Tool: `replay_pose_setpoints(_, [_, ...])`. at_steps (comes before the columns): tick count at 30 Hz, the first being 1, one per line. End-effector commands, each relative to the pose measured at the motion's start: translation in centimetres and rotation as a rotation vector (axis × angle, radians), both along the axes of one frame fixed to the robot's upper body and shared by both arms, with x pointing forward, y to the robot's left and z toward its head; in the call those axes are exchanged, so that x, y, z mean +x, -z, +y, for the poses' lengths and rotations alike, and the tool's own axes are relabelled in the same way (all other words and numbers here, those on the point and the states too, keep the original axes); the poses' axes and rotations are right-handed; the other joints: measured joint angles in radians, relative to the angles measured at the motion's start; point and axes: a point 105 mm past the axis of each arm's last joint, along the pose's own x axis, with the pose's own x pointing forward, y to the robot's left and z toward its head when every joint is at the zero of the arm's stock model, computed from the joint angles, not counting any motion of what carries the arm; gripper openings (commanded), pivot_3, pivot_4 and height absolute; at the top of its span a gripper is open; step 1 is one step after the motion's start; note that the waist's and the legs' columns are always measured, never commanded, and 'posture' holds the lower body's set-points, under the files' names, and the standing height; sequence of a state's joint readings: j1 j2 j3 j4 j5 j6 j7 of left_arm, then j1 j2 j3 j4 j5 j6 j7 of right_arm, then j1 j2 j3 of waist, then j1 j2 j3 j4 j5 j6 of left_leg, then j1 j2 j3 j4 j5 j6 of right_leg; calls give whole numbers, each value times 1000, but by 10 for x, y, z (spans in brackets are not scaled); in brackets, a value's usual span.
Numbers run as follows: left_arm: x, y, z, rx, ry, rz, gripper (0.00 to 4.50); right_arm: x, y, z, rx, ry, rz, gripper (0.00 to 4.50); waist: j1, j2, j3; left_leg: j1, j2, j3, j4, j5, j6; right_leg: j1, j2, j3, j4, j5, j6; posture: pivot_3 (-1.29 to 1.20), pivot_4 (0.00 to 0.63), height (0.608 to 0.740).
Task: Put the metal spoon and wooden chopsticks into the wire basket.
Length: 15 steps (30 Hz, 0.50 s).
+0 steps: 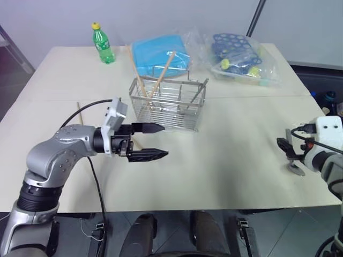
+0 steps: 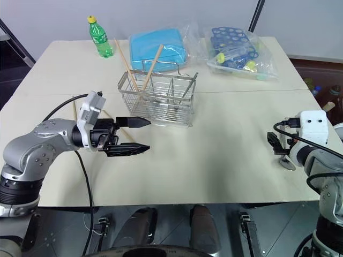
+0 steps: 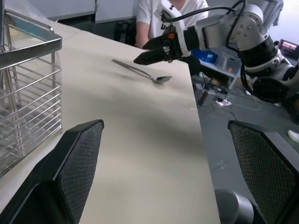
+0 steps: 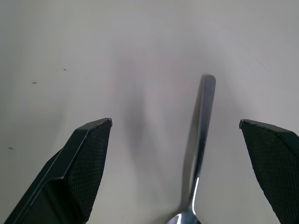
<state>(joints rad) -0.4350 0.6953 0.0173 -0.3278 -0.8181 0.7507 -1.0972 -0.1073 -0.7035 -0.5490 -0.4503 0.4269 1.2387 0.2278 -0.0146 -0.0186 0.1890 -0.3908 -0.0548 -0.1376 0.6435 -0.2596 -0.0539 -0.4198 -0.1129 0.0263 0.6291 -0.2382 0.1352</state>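
Left gripper (image 1: pixel 156 141): black fingers spread wide, empty, hovering just in front of the basket, pointing toward the robot's right.
Right gripper (image 4: pixel 176 170): fingers spread wide, holding nothing, poised over the spoon.
Slim shiny metal spoon (image 3: pixel 142 72): lay flat on the cream table (image 1: pixel 230 155), near its right edge.
Pale wooden chopsticks (image 1: pixel 161 74): stood leaning in the rectangular silver wire basket (image 1: pixel 166 107); another stick (image 1: pixel 80 113) lay on the table beyond the left arm.

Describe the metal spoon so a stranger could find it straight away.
Start at the cream table and go to its right edge, far from the wire basket. The metal spoon lies flat there, just under the right gripper. It is slim and shiny silver, unlike the pale wooden chopsticks standing in the basket.
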Motion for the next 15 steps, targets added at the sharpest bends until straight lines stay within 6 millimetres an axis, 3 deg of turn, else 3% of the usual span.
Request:
replay_pose_setpoints(1, [-3, -12, 0, -2, -4, -84, 4467, 9, -7, -7, -22, -11, -23, 4500, -1, 0, 0, 0, 0, 0, 0, 0, 0, 0, 0, 0, 0, 0, 0, 0, 150, 740])
replay_pose_setpoints(9, [5, -16, -7, -15, -39, -133, 4467, 32, 5, -18, 45, -5, -3, 4500, 0, 0, 0, 0, 0, 0, 0, 0, 0, 0, 0, 0, 0, 0, 0, 0, 150, 740])
replay_pose_setpoints(15, [6, -21, -6, -32, -68, -145, 4467, 37, 9, -25, 97, 33, 7, 4500, 0, 0, 0, 0, 0, 0, 0, 0, 0, 0, 0, 0, 0, 0, 0, 0, 150, 740])
